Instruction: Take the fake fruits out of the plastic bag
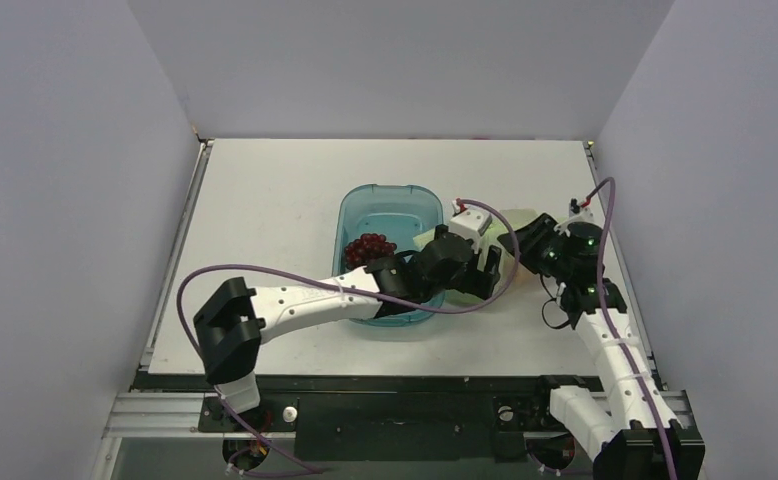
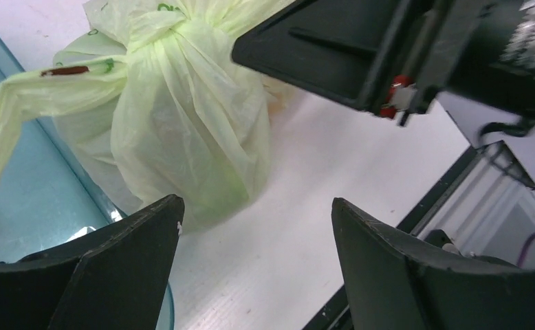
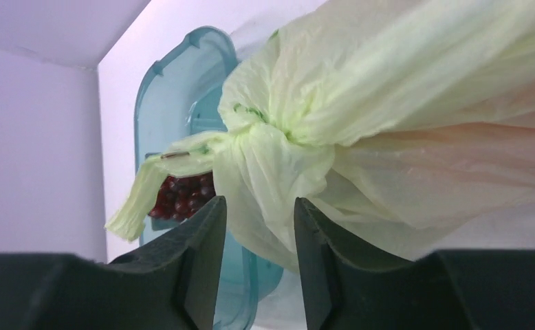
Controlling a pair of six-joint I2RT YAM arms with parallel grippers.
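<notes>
Top view: on the white table (image 1: 265, 200) a clear teal oval tray (image 1: 395, 212) sits at the centre, with a dark maroon grape bunch (image 1: 368, 247) at its 9 o'clock side. The plastic bag (image 1: 517, 215) lies just beside the tray at its 3 o'clock, mostly hidden by the two hands. The left gripper (image 1: 485, 272) reaches in from 7 o'clock across the tray's near end. The right gripper (image 1: 523, 240) comes from 5 o'clock and meets the bag from the right.

Left wrist view: the bag (image 2: 182, 130) rests on the table at 11 o'clock, bunched and tied at its top. One loop handle (image 2: 17, 93) trails toward 9 o'clock over the tray wall (image 2: 24, 199). The left hand's jaws stand wide, holding nothing, and the bag's foot lies just beyond the left fingertip. The right hand's black body fills 1 o'clock, above the bag.

Right wrist view: the jaws are narrow and opening, holding nothing, with the bag film beyond the fingertips. The tray and grapes show at 9 o'clock behind it. The fake fruits cannot be made out; only a faint orange tint shows through the film.
</notes>
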